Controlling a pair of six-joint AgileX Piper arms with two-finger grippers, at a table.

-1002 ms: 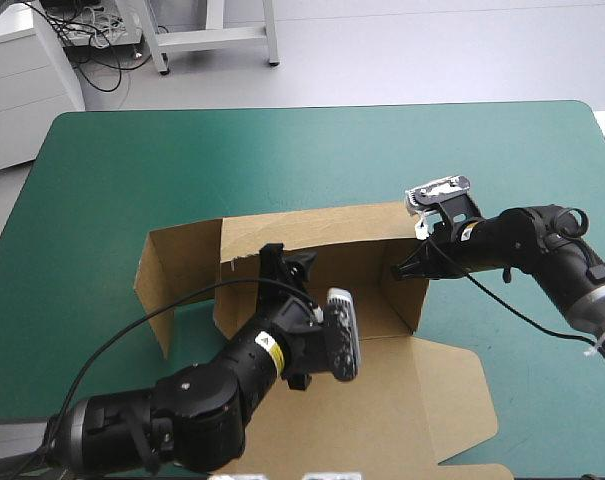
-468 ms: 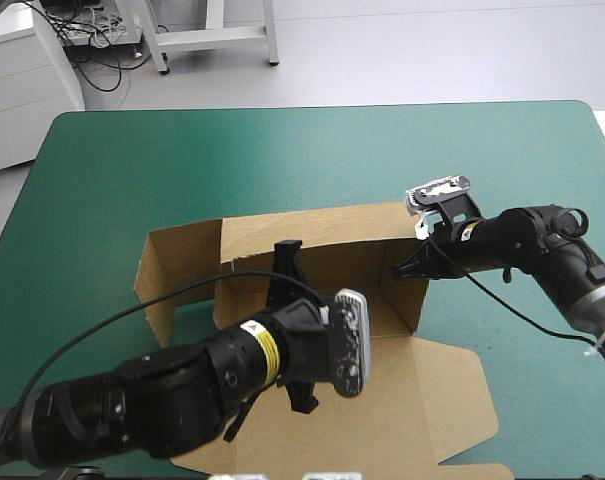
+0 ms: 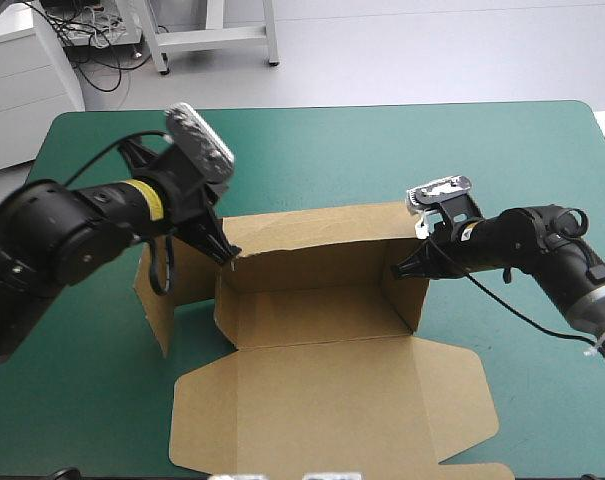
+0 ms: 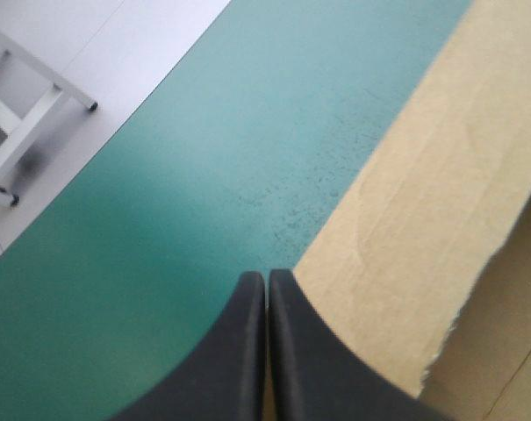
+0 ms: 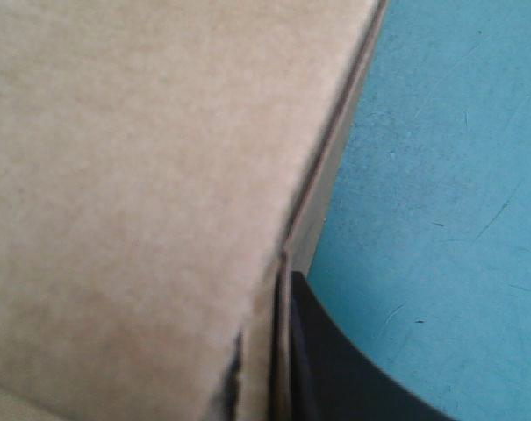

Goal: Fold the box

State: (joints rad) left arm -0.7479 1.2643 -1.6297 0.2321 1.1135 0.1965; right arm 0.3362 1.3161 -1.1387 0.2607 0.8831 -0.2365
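On the teal-green cover (image 3: 382, 150), the box's (image 3: 312, 300) walls stand raised.

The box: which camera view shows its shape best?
The high view: nearly the whole box shows, walls raised, lid flat. The left wrist view shows only a strip of board beside the left tool; the right wrist view, one wall up close.

Pale grey floor (image 3: 412, 50) beyond the teal-green tabletop (image 3: 382, 150); white drawer cabinet (image 3: 22, 90) at ten o'clock, white frame legs (image 3: 217, 38) at eleven.
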